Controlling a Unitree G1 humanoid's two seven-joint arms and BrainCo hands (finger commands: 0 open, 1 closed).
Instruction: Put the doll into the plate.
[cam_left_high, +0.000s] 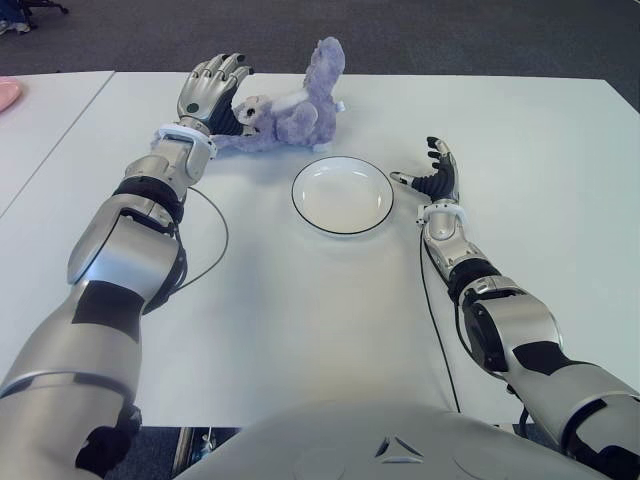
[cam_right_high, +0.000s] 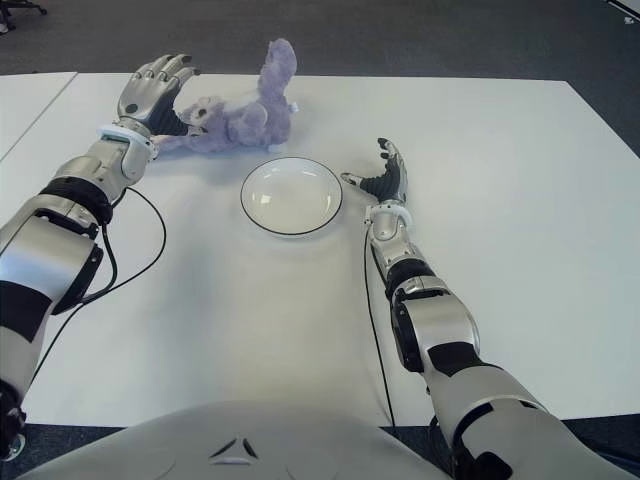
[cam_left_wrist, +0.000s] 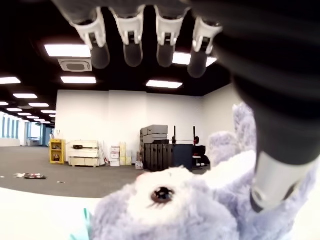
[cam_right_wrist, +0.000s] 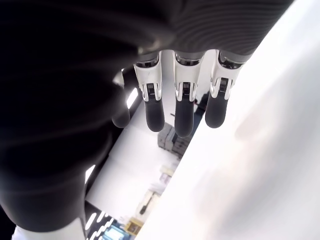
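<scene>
The doll (cam_left_high: 292, 108), a purple plush animal, lies on its side on the white table (cam_left_high: 300, 320), just behind the plate. The plate (cam_left_high: 342, 195) is white with a dark rim and holds nothing. My left hand (cam_left_high: 232, 90) is at the doll's head on its left side, fingers spread above it. In the left wrist view the straight fingers (cam_left_wrist: 132, 45) hang over the doll's face (cam_left_wrist: 170, 210) and the thumb (cam_left_wrist: 280, 165) sits against its fur. My right hand (cam_left_high: 420, 165) shows to the right of the plate, fingers (cam_right_wrist: 182, 100) extended and holding nothing.
A black cable (cam_left_high: 215, 240) loops over the table beside my left forearm, and another (cam_left_high: 432, 300) runs along my right forearm. A second white table (cam_left_high: 40, 130) adjoins on the left, with a pink object (cam_left_high: 8, 92) at its far edge. Dark floor lies beyond.
</scene>
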